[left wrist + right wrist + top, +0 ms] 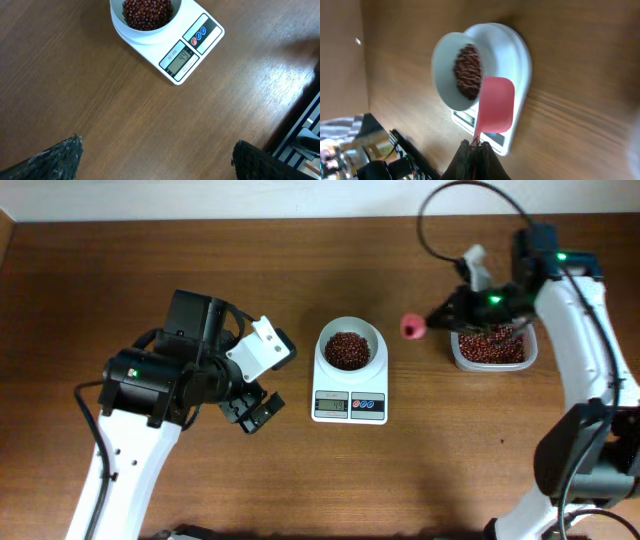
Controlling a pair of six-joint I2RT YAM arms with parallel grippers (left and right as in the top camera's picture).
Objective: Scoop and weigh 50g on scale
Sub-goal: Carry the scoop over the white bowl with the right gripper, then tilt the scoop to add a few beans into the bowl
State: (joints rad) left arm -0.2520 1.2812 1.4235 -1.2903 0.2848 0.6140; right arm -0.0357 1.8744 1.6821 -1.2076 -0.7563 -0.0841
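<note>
The white scale (350,402) stands mid-table, and its round bowl (322,345) holds dark red-brown beans (347,350). In the left wrist view the scale (210,37) and the beans (147,12) lie ahead. My left gripper (255,412) hovers open left of the scale, its fingers (55,160) wide apart over bare wood. My right gripper (447,313) is shut on the handle of a red scoop (412,328), held between the scale and the bean tub. In the right wrist view the scoop (496,104) hangs in front of the bowl (445,65).
A clear plastic tub (458,355) of more beans (492,345) sits at the right, under my right arm. A black cable (430,240) loops above it. The table's far edge runs along the top of the overhead view.
</note>
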